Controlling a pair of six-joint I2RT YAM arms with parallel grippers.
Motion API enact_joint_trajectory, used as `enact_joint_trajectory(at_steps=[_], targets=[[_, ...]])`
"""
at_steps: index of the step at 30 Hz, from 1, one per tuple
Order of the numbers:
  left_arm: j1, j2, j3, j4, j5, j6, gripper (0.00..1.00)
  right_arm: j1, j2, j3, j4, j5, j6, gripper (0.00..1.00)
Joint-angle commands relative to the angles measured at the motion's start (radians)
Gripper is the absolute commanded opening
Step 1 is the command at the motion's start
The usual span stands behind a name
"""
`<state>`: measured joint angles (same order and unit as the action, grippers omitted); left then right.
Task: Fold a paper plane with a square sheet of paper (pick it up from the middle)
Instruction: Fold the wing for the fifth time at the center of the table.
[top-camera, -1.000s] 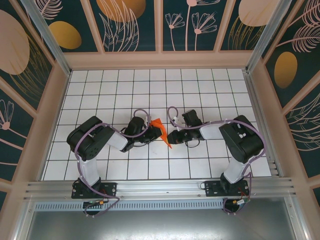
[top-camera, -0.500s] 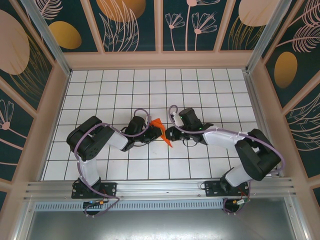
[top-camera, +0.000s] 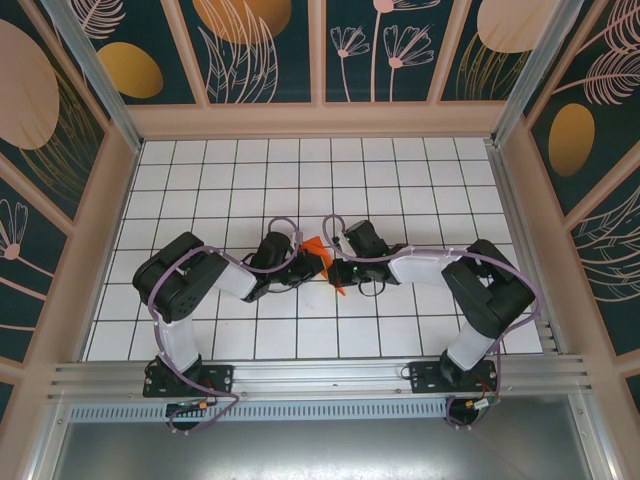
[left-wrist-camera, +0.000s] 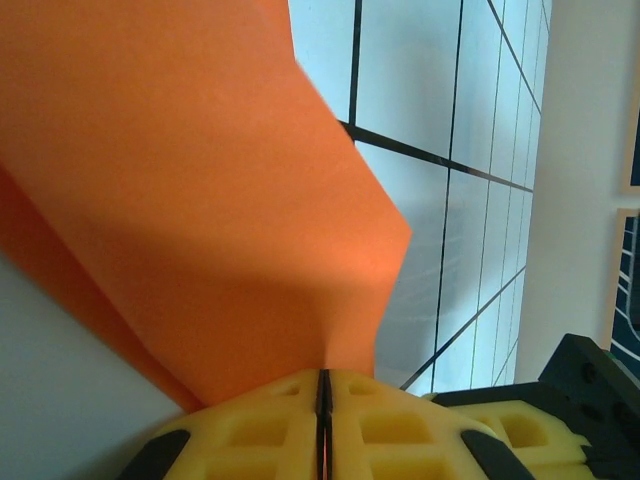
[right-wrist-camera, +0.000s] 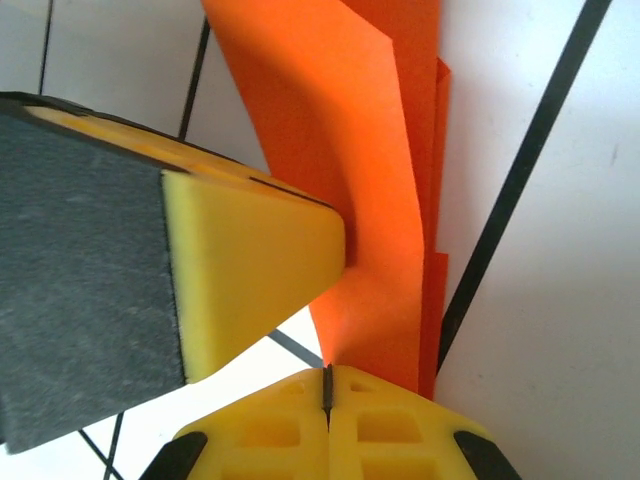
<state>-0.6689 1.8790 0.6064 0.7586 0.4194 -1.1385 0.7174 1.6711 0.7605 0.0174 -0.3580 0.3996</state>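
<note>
Where the sheet of paper (top-camera: 318, 249) sits: middle of the top view, resting on the worktop between the two arms, already part-folded into a narrow layered piece. Its lower tip points toward the bottom of the frame, over the white-tiled worktop (top-camera: 200, 180).
Left pincer (top-camera: 306, 264): clenched on the sheet. In the left wrist view I see the yellow pads (left-wrist-camera: 270, 420) meet with no gap, and the orange paper rises straight out of their seam.
Right pincer (top-camera: 336, 268): also clenched on the sheet. In the right wrist view its pads are pressed together at the bottom of the frame, and one edge of the paper runs into the seam.
Other contact: a yellow finger with a grey face (right-wrist-camera: 250, 250) at the left of the right wrist view presses on the paper's broad side. I take it for the left arm's.
Weight: next to nothing, I judge, so lifting costs no effort.
Stiffness: thin and floppy. The free panel bows between the grips, though the stacked layers along the fold look firmer.
Fragility: I expect it to crease wherever it is pinched and to tear if the two arms pull apart.
Slip: the smooth paper could slide out of a light hold.
Where I would hold: on the layered fold near the centre line, not on a loose single edge.
</note>
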Motion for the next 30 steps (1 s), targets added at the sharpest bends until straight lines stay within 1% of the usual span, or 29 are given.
enact_joint_trajectory(at_steps=[1, 10, 16, 30], targets=[[-0.004, 0.074, -0.007, -0.187, -0.148, 0.017, 0.13, 0.004, 0.022, 0.023, -0.046, 0.022, -0.003, 0.04], [-0.004, 0.077, -0.003, -0.221, -0.172, 0.025, 0.12, -0.001, 0.038, 0.01, -0.066, 0.012, -0.022, 0.04], [-0.004, 0.08, 0.007, -0.27, -0.198, 0.049, 0.09, -0.006, 0.054, 0.008, -0.091, 0.003, -0.036, 0.04], [-0.003, 0.095, 0.038, -0.397, -0.246, 0.112, 0.0, -0.018, 0.003, -0.001, -0.125, -0.022, -0.039, 0.03]])
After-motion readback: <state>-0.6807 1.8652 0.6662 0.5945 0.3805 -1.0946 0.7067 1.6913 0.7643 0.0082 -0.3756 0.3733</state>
